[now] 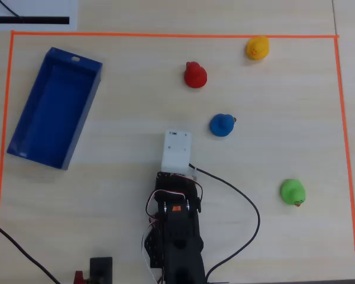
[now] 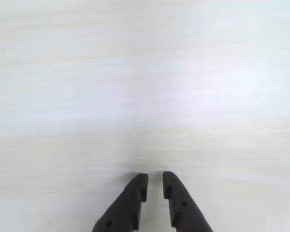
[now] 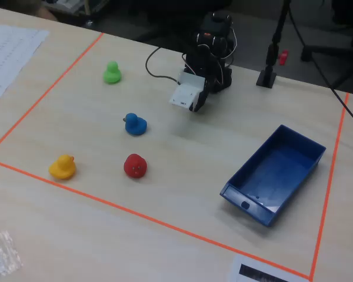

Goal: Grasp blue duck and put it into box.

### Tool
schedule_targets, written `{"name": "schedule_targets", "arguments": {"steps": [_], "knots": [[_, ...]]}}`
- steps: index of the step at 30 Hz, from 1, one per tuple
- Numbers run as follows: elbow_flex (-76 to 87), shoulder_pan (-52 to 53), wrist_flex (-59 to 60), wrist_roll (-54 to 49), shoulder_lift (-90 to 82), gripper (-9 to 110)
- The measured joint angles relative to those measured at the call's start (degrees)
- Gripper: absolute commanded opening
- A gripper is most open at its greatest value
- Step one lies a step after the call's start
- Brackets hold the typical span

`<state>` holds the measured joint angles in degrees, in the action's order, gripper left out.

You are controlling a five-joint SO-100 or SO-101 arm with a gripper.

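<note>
The blue duck (image 1: pixel 222 125) stands on the pale wooden table, right of and slightly ahead of my arm in the overhead view; it also shows in the fixed view (image 3: pixel 135 124). The box (image 1: pixel 83 112), a dark-blue open tray, lies empty at the far left; in the fixed view (image 3: pixel 247 202) it is at the right. My gripper (image 2: pixel 154 176) points down at bare table, its black jaws almost together with a thin gap and nothing between them. In the overhead view the white wrist camera housing (image 1: pixel 176 151) hides it. No duck or box shows in the wrist view.
A red duck (image 1: pixel 195 75), a yellow duck (image 1: pixel 257 48) and a green duck (image 1: pixel 293 192) stand around the blue one. Orange tape (image 1: pixel 165 35) frames the work area. A black cable (image 1: pixel 248 207) loops right of the arm base. Paper (image 3: pixel 12 53) lies outside the tape.
</note>
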<state>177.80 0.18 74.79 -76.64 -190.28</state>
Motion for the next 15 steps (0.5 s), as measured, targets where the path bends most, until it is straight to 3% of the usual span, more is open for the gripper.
{"name": "schedule_targets", "arguments": {"steps": [10, 15], "knots": [[0.0, 0.0, 0.0, 0.0, 0.0, 0], [-0.09, 0.53, -0.62, 1.32, 0.79, 20]]}}
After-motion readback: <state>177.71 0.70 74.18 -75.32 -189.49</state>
